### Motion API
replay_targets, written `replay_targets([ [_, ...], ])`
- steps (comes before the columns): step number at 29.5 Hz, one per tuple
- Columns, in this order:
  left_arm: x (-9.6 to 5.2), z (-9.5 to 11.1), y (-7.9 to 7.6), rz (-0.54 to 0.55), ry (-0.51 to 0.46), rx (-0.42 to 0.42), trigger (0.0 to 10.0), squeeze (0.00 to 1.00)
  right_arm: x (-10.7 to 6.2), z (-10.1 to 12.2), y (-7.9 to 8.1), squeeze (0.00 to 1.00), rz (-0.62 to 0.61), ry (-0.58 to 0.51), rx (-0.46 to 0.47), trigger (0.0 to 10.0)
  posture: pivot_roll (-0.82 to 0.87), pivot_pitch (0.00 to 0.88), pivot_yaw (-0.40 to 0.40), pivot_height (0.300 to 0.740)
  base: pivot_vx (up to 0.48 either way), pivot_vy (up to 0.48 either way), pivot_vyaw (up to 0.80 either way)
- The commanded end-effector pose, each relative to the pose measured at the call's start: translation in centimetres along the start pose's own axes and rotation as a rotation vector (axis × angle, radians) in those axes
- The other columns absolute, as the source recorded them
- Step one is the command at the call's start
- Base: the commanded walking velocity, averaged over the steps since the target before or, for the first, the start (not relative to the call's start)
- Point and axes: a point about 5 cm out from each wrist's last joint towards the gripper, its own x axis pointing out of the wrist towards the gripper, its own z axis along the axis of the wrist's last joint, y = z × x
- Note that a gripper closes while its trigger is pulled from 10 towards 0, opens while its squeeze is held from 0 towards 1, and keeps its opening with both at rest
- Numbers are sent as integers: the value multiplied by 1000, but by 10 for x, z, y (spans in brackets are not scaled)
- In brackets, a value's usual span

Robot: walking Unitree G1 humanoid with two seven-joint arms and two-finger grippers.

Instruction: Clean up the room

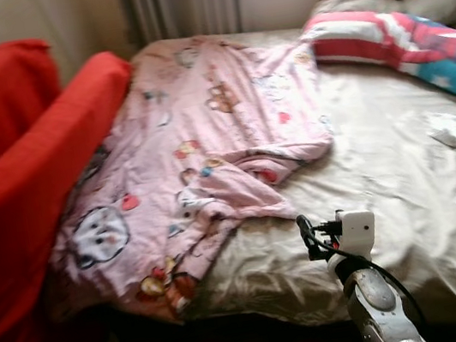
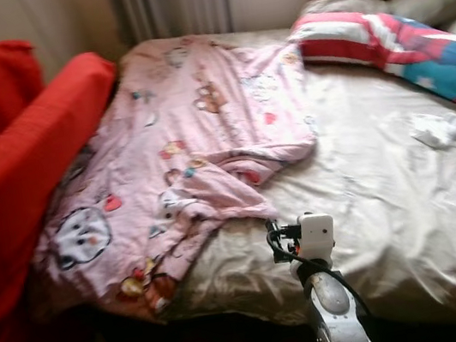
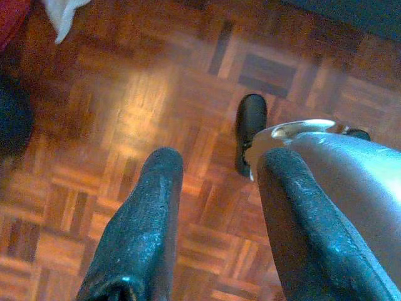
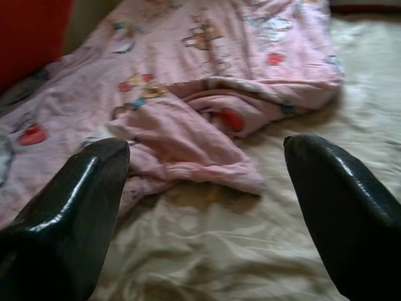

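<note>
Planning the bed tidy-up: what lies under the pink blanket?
The pink blanket lies on the beige sheet, its left edge against the red sofa. Anything beneath its folds is hidden.

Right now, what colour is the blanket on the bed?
The blanket is pink with cartoon animals and hearts, clearest in the left eye view.

Soft daylight from the curtained window [image 1: 184,4] behind the bed [image 1: 387,189], head views slightly blurred, deep shadow beneath the bed, warm glare on the parquet floor [image 3: 131,119].
</note>
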Motion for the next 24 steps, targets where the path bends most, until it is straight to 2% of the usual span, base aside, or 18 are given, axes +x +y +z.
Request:
replay_targets([
  [1,-3,-13,1,6,38,-10,10000,0,-2,-3,-1,0,-7,9,14,10000,96,203,9,740,0,0,0],
  [11,-3,-14,1,11,37,-13,10000,0,-1,-2,-1,0,0,7,3,10000,98,201,10,740,0,0,0],
  [24,-1,-7,-3,5,17,-20,10000,0,-2,-1,0,0,8,1,3,10000,99,210,6,740,0,0,800],
])
